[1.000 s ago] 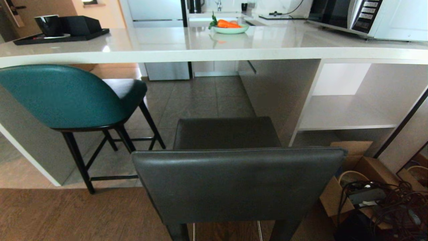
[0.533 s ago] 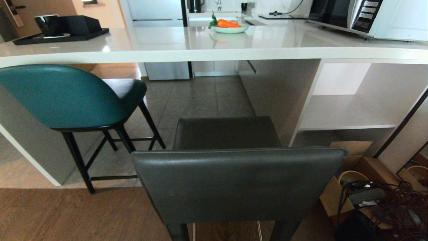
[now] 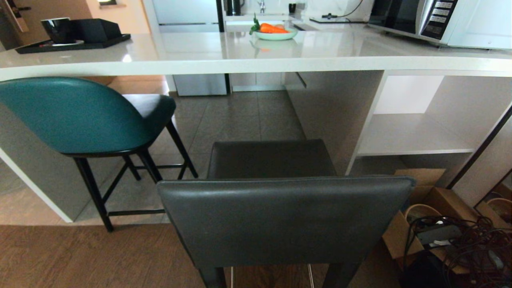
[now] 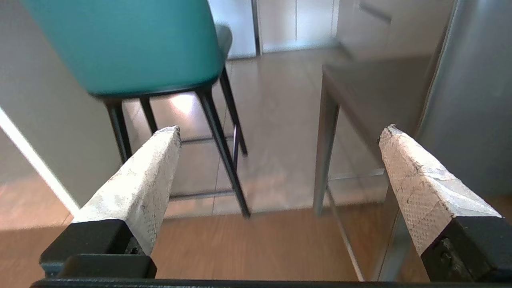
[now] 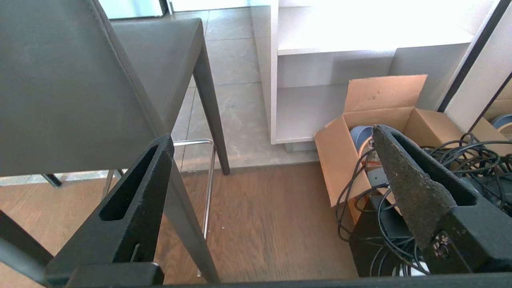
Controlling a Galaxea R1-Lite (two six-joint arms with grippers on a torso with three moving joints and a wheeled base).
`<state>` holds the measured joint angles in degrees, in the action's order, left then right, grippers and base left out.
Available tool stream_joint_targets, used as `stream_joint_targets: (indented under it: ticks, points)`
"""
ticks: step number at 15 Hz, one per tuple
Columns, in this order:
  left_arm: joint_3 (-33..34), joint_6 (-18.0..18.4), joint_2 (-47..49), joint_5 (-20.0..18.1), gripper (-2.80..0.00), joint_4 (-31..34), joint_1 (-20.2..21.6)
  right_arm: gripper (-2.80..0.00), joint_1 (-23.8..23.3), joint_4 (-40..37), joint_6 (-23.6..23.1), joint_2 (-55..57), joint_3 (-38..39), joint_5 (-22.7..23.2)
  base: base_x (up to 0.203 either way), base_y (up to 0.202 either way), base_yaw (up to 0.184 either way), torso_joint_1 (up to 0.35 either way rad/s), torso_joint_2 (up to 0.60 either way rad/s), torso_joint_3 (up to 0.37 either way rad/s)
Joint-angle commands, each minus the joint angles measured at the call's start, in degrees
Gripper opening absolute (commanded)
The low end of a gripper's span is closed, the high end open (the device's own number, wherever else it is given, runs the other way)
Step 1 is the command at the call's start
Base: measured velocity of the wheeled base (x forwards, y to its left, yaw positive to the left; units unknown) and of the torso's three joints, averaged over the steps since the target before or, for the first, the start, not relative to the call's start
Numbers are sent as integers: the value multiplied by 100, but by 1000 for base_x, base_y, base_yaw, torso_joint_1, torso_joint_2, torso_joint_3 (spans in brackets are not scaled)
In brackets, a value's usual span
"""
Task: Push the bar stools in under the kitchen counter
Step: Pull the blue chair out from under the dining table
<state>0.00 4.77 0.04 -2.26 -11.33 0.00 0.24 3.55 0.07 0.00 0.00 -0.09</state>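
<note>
Two bar stools stand before the kitchen counter [image 3: 256, 64]. The teal stool [image 3: 76, 114] with thin black legs is on the left, its seat partly under the slab. The dark grey leather stool [image 3: 280, 216] stands right in front of me, pulled out from the counter, its rectangular back nearest. Neither arm shows in the head view. My left gripper [image 4: 278, 132] hangs open and empty behind the stools, with the teal stool [image 4: 132, 44] ahead. My right gripper [image 5: 272, 138] is open and empty too, beside the grey stool [image 5: 68, 92] and its chrome footrest [image 5: 208, 180].
On the counter are a black tray with a cup [image 3: 68, 36], a bowl of carrots [image 3: 275, 32] and a microwave [image 3: 424, 18]. White open shelves [image 3: 416, 136] sit under its right end. Cardboard boxes [image 3: 424, 200] and tangled cables [image 3: 468, 244] crowd the floor at right.
</note>
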Motion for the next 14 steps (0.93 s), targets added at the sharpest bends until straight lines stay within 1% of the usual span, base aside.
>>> stream_joint_targets:
  ticks: [1,2,4,5,6,9,10,11,12,13,14]
  points:
    - [229,14,50,-4,0,185,-2,0,2,-3,1,0,123,9,0,0,0,0,0,0]
    - [229,13,220,-8,0,313,-8,0,2,4,1,7,123,6,0,0,0,0,0,0]
    - [229,-1,759,-5,0,380,-20,0,2,6,1,0,123,4,0,0,0,0,0,0]
    - [229,-9,873,-2,0,391,-23,0,2,6,1,0,123,0,0,0,0,0,0,0]
    - [229,-12,806,0,0,395,-23,0,2,14,10,0,123,0,0,0,0,0,0,0]
    - [201,1,20,19,0,373,-7,0,2,14,10,0,132,0,0,0,0,0,0,0]
    - [-10,-39,1,-13,0,443,-11,0,2,14,10,0,125,0,0,0,0,0,0,0]
    - [-186,-84,7,-108,0,788,-4,0,2,14,10,0,132,0,0,0,0,0,0,0]
    - [-181,-172,11,-266,0,1100,-1,0,2,14,10,0,127,0,0,0,0,0,0,0]
    - [-171,-496,13,-306,0,1107,0,0,2,14,7,0,124,0,0,0,0,0,0,0]
    - [-169,-783,13,-61,0,1133,-5,0,2,14,10,0,132,0,0,0,0,0,0,0]
